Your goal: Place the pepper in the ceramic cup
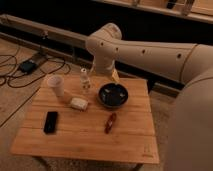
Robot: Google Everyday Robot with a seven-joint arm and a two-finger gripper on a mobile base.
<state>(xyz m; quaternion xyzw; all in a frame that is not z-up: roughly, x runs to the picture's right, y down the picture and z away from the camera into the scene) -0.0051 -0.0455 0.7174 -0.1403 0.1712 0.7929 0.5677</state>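
The pepper (110,122) is a small dark-red chili lying on the wooden table (85,137), right of centre and just in front of the dark bowl. The ceramic cup (55,85) is plain white and stands upright at the table's back left. My gripper (101,74) hangs from the white arm at the table's back edge, between the clear bottle and the bowl. It is well behind the pepper and to the right of the cup. It holds nothing that I can see.
A small clear bottle (84,80) stands right of the cup. A wide dark round bowl (112,95) sits at back centre. A small white object (78,103) lies before the bottle. A black phone (50,121) lies front left. Cables run over the floor at left.
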